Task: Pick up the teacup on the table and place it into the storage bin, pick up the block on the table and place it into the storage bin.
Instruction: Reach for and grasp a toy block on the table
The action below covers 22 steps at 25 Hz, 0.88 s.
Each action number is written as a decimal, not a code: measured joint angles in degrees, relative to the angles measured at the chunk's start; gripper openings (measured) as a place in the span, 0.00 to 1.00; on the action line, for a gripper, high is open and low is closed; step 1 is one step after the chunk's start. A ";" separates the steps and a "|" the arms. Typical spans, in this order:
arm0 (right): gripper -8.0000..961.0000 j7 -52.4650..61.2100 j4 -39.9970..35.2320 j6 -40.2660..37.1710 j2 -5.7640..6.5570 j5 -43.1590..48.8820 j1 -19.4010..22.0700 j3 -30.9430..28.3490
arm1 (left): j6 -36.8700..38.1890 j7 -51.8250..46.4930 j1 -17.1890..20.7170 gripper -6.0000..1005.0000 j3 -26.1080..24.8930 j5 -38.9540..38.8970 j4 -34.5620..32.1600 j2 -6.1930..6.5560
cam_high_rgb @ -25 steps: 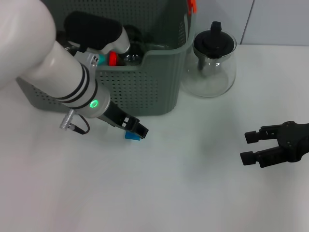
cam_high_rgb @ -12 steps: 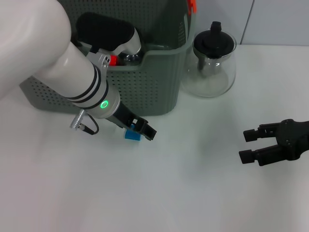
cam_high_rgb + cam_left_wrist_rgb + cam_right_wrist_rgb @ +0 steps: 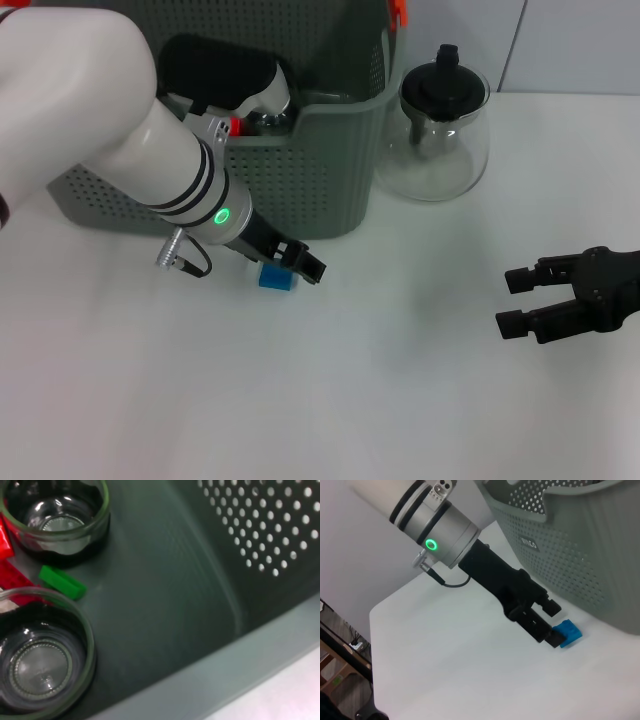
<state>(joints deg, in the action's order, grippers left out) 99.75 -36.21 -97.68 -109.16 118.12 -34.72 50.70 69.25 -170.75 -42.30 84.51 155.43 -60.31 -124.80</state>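
A small blue block (image 3: pixel 275 279) lies on the white table (image 3: pixel 350 400) just in front of the grey-green storage bin (image 3: pixel 310 160). My left gripper (image 3: pixel 293 263) hangs low over it, open, one black fingertip touching or nearly touching the block's side. The right wrist view shows the same: the left gripper (image 3: pixel 552 624) with its fingers spread and the block (image 3: pixel 568 633) at the tip of one finger. Inside the bin stand two glass teacups (image 3: pixel 55 515) (image 3: pixel 40 665), with a green block (image 3: pixel 62 582) between them. My right gripper (image 3: pixel 525 303) rests open at the table's right.
A glass teapot (image 3: pixel 443 130) with a black lid stands right of the bin. Red pieces (image 3: pixel 10 572) lie on the bin floor by the cups. The bin wall (image 3: pixel 580 555) rises close behind the blue block. An orange clip (image 3: pixel 399 10) sits on the bin's rim.
My left arm has swung right and slightly forward, bringing its gripper over the blue block. The block has stayed in place and the right gripper has barely moved.
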 joint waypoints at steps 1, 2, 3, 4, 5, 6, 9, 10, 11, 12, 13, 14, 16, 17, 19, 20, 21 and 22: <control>0.98 0.00 0.00 -0.03 0.00 0.00 0.00 -0.04 | -0.25 0.00 -0.08 0.85 -0.11 0.00 0.34 0.00; 0.98 0.00 0.00 -0.07 0.00 0.00 0.00 -0.11 | -0.54 -0.01 -0.30 0.85 -0.28 0.00 1.02 0.00; 0.98 0.00 0.00 -0.09 0.00 0.00 0.00 -0.15 | -0.72 -0.02 -0.55 0.85 -0.38 0.00 1.60 0.00; 0.98 0.00 0.00 -0.10 0.00 0.00 0.00 -0.15 | -1.01 -0.02 -0.81 0.85 -0.43 0.01 2.15 0.00; 0.98 0.00 0.00 -0.11 0.00 0.00 0.00 -0.16 | -1.29 -0.02 -1.01 0.85 -0.43 0.01 2.61 0.00; 0.98 0.00 0.00 -0.11 0.00 0.00 0.00 -0.16 | -1.68 -0.02 -1.18 0.85 -0.43 0.02 3.04 0.00; 0.98 -0.01 0.00 -0.12 0.01 0.00 0.00 -0.16 | -2.36 -0.02 -1.26 0.85 -0.33 0.02 3.37 0.00; 0.98 -0.01 0.00 -0.13 0.03 0.00 0.00 -0.16 | -2.72 -0.02 -1.27 0.84 -0.34 0.03 3.46 0.00; 0.98 -0.01 0.00 -0.13 0.06 0.00 0.00 -0.16 | -2.89 -0.02 -1.28 0.84 -0.37 0.04 3.57 0.00; 0.98 -0.02 0.00 -0.13 0.07 0.00 0.00 -0.16 | -3.05 -0.02 -1.28 0.84 -0.40 0.04 3.69 0.00; 0.98 -0.03 0.00 -0.13 0.07 0.00 0.01 -0.16 | -3.28 -0.02 -1.29 0.84 -0.43 0.09 3.91 0.00; 0.98 -0.06 0.00 -0.12 0.08 0.00 0.03 -0.16 | -3.52 -0.02 -1.30 0.84 -0.43 0.16 4.17 0.00; 0.98 -0.10 0.00 -0.08 0.08 0.00 0.07 -0.16 | -3.92 -0.02 -1.35 0.84 -0.43 0.27 4.53 0.00; 0.98 -0.13 0.00 -0.05 0.09 0.00 0.08 -0.16 | -4.26 -0.02 -1.37 0.84 -0.43 0.34 4.82 0.00; 0.98 -0.18 0.00 0.04 0.09 0.00 0.09 -0.16 | -4.67 -0.02 -1.39 0.84 -0.43 0.48 5.19 0.00; 0.98 -0.21 0.00 0.07 0.09 0.00 0.09 -0.16 | -4.77 -0.02 -1.39 0.84 -0.42 0.51 5.34 0.00; 0.98 -0.22 0.00 0.13 0.09 0.00 0.09 -0.16 | -4.96 -0.02 -1.39 0.84 -0.42 0.54 5.50 0.00; 0.98 -0.22 0.00 0.19 0.09 0.00 0.09 -0.16 | -5.11 -0.02 -1.39 0.84 -0.42 0.55 5.62 0.00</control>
<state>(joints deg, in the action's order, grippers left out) 99.53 -36.21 -97.49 -109.07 118.12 -34.62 50.54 64.14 -170.77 -43.69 84.10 155.98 -54.69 -124.80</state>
